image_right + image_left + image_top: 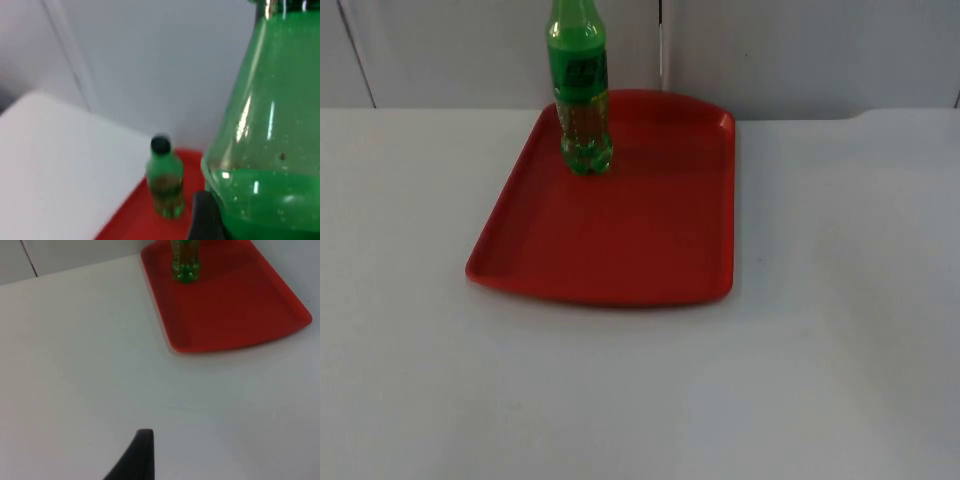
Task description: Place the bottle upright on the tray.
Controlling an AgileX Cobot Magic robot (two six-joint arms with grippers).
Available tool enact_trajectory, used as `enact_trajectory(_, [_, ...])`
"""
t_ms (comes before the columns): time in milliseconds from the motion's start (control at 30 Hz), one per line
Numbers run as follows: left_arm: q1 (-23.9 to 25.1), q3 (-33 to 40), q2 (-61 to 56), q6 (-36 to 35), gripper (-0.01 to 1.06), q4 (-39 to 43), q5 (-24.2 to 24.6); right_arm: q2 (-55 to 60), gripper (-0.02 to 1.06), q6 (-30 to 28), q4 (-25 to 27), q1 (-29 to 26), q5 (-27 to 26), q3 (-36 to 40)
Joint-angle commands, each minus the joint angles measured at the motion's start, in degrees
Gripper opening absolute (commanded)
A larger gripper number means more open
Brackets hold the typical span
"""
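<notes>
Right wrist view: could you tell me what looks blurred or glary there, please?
Right wrist view: the near green bottle is out of focus, with white glare streaks; the far bottle on the red tray is soft too. Top view: even, soft light.

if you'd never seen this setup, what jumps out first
The red tray on the white table catches the eye first, with a green bottle standing upright on its far left corner, near the grey wall. In the right wrist view a second green bottle looms very close beside a black fingertip.
</notes>
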Motion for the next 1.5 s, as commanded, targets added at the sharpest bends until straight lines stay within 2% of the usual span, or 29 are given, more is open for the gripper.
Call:
enact_trajectory(0, [-0.33,0.22,-0.23,0.0,1.05,-0.43,-0.11,-2.97,0.0,-1.07,-2.07,1.86,-0.33,6.08])
enact_trajectory(100, [-0.33,0.22,-0.23,0.0,1.05,-0.43,-0.11,-7.84,0.0,-0.79,-9.95,5.9,-0.33,16.33])
enact_trajectory(133, [-0.33,0.22,-0.23,0.0,1.05,-0.43,-0.11,-7.84,0.0,-0.79,-9.95,5.9,-0.33,16.33])
enact_trajectory(167, [-0.33,0.22,-0.23,0.0,1.05,-0.43,-0.11,-9.2,0.0,0.1,-11.91,7.44,-0.33,19.75])
enact_trajectory(233, [-0.33,0.22,-0.23,0.0,1.05,-0.43,-0.11,-12.53,0.0,0.72,-11.33,9.49,-4.93,25.61])
enact_trajectory(300, [-0.33,0.22,-0.23,0.0,1.05,-0.43,-0.11,-15.61,0.0,1.16,-10.87,11.03,-12.0,32.07])
enact_trajectory(333, [-0.33,0.22,-0.23,0.0,1.05,-0.43,-0.11,-15.61,0.0,1.16,-10.87,11.03,-12.0,32.07])
enact_trajectory(367, [-0.33,0.22,-0.23,0.0,1.05,-0.43,-0.11,-18.06,0.0,2.24,-11.07,11.91,-17.01,37.14])
enact_trajectory(433, [-0.33,0.22,-0.23,0.0,1.05,-0.43,-0.11,-21.35,0.0,3.38,-11.07,12.03,-23.76,44.08])
enact_trajectory(467, [-0.33,0.22,-0.23,0.0,1.05,-0.43,-0.11,-21.35,0.0,3.38,-11.07,12.03,-23.76,44.08])
enact_trajectory(533, [-0.33,0.22,-0.23,0.0,1.05,-0.43,-0.11,-25.18,0.0,4.2,-11.07,12.03,-32.64,52.12])
enact_trajectory(600, [-0.33,0.22,-0.23,0.0,1.05,-0.43,-0.11,-28.94,0.0,4.2,-11.57,11.92,-45.06,62.11])
enact_trajectory(633, [-0.33,0.22,-0.23,0.0,1.05,-0.43,-0.11,-28.94,0.0,4.2,-11.57,11.92,-45.06,62.11])
enact_trajectory(767, [-0.33,0.22,-0.23,0.0,1.05,-0.43,-0.11,-34.61,0.0,3.75,-11.57,11.92,-70.3,79.8])
enact_trajectory(800, [-0.33,0.22,-0.23,0.0,1.05,-0.43,-0.11,-35.14,0.0,3.37,-11.57,11.92,-74.81,82.81])
enact_trajectory(833, [-0.33,0.22,-0.23,0.0,1.05,-0.43,-0.11,-35.14,0.0,3.37,-11.57,11.92,-74.81,82.81])
enact_trajectory(967, [-0.33,0.22,-0.23,0.0,1.05,-0.43,-0.11,-35.45,0.0,-2.4,-11.36,11.79,-91.2,92.85])
enact_trajectory(1033, [-0.33,0.22,-0.23,0.0,1.05,-0.43,-0.11,-35.45,0.0,-4.91,-9.74,11.78,-98.36,96.62])
enact_trajectory(1067, [-0.33,0.22,-0.23,0.0,1.05,-0.43,-0.11,-35.45,0.0,-4.91,-9.74,11.78,-98.36,96.62])
enact_trajectory(1200, [-0.33,0.22,-0.23,0.0,1.05,-0.43,-0.11,-35.45,0.0,-10.17,-1.42,11.78,-109.77,102.01])
enact_trajectory(1233, [-0.33,0.22,-0.23,0.0,1.05,-0.43,-0.11,-35.45,0.0,-10.17,-1.42,11.78,-109.77,102.01])
enact_trajectory(1367, [-0.33,0.22,-0.23,0.0,1.05,-0.43,-0.11,-32.15,0.0,-13.2,7.23,11.78,-123.26,106.49])
enact_trajectory(1400, [-0.33,0.22,-0.23,0.0,1.05,-0.43,-0.11,-32.15,0.0,-13.2,7.23,11.78,-123.26,106.49])
enact_trajectory(1467, [-0.33,0.22,-0.23,0.0,1.05,-0.43,-0.11,-29.1,0.0,-14.1,9.55,11.78,-128.01,107.05])
